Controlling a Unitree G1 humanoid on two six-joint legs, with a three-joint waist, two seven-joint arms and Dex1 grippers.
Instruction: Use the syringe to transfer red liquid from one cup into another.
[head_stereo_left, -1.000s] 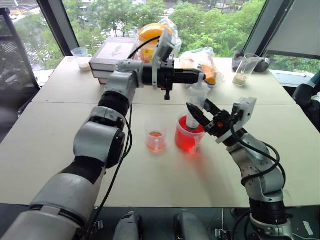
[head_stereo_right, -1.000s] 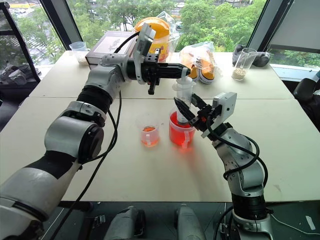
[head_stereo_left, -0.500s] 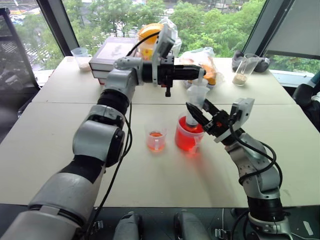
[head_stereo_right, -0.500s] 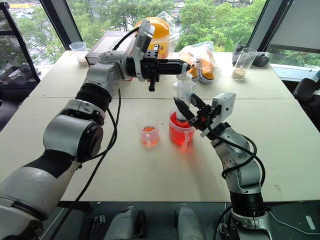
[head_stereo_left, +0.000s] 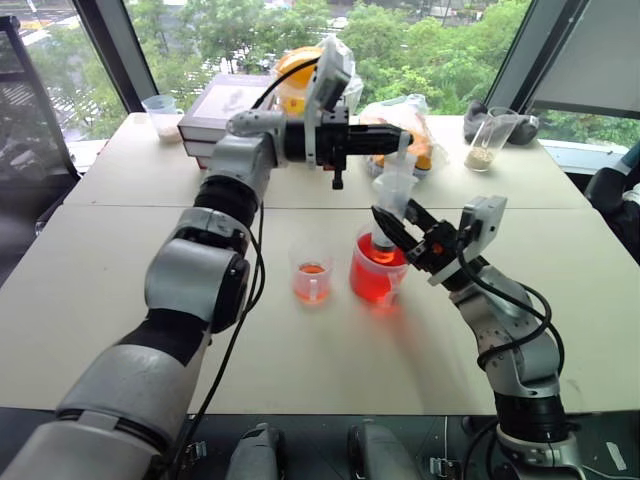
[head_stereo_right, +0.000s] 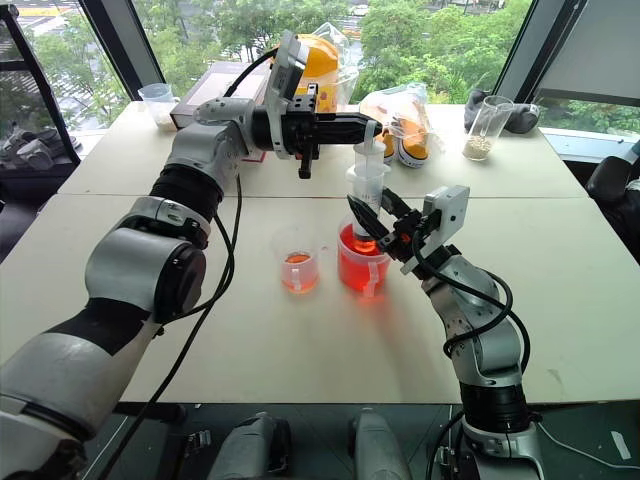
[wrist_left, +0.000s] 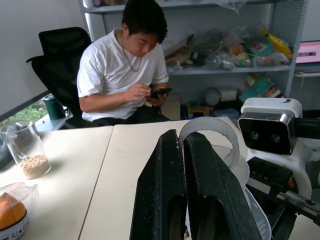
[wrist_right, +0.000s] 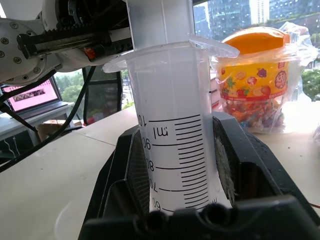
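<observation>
A pale tabletop (head_stereo_left: 120, 300) stands before tall windows with green trees outside. At its middle sits your larger cup (head_stereo_left: 378, 276), a clear handled measuring cup glowing with red liquid (head_stereo_left: 372, 283). Just beside it, on your left, is the small beaker (head_stereo_left: 312, 277), holding a shallow orange-red layer.

The syringe (head_stereo_left: 391, 205) stands upright with its lower end down in the larger cup. Your right gripper (head_stereo_left: 397, 222) is clamped on the clear barrel from the right; in the right wrist view both black fingers (wrist_right: 235, 160) press against its sides, the printed scale marks showing between them. Your left gripper (head_stereo_left: 397, 138) reaches across level from the left, its fingers pinched together on the white plunger top (wrist_left: 212, 131) above the barrel.

Along the far edge you have a stack of books (head_stereo_left: 222, 112), an orange-lidded jar of sweets in a bag (wrist_right: 256, 80), a tumbler with beige grains (head_stereo_left: 487, 139) and a small cup of white grains (head_stereo_left: 162, 116). In the left wrist view a seated person (wrist_left: 126, 70) in a white shirt looks down at a phone.
</observation>
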